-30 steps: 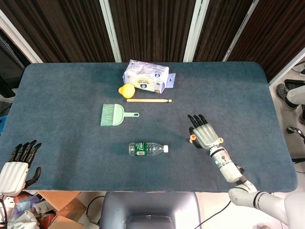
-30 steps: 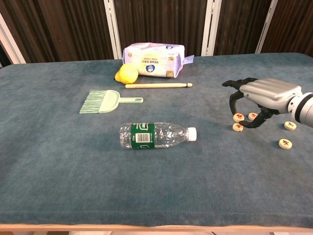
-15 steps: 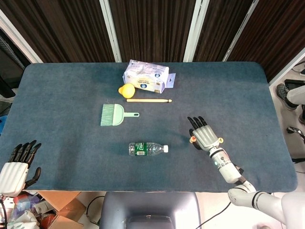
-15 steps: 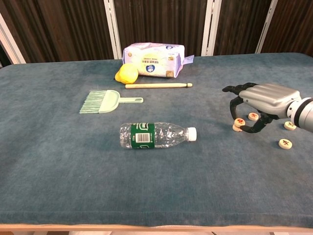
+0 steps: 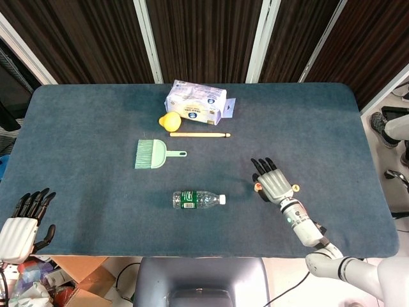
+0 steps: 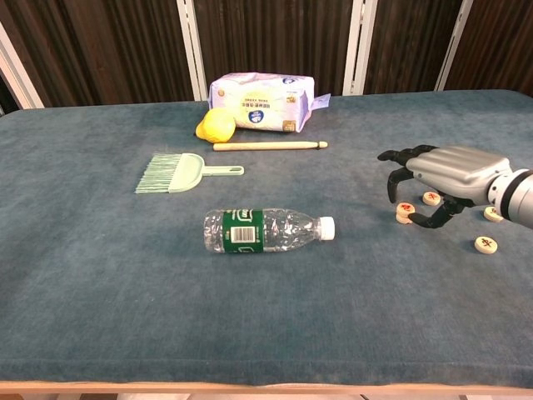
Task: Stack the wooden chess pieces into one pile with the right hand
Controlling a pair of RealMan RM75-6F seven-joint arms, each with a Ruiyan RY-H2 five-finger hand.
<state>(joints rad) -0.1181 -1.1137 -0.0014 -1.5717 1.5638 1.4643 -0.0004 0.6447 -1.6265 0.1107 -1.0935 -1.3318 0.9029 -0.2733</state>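
Chest view shows the right hand (image 6: 445,177) arched palm-down over the near-right part of the table (image 6: 100,275), fingers spread and curled down around a short stack (image 6: 405,212) of two wooden pieces; whether it actually pinches the stack I cannot tell. Three single pieces lie close by: one (image 6: 431,197) just behind the stack under the palm, one (image 6: 493,214) by the wrist, one (image 6: 486,244) nearer the table edge.

To do this step well, I judge the hand should let go straight upward so the top piece stays centred, then reach for the nearest single piece without brushing the pile.

A bottle (image 6: 268,229) lies to the left, well apart, and a brush (image 6: 176,174), a stick (image 6: 268,146), a lemon (image 6: 216,125) and a packet (image 6: 260,89) sit farther back; none blocks the way. The left hand (image 5: 22,225) hovers spread and empty at the table's near-left edge.
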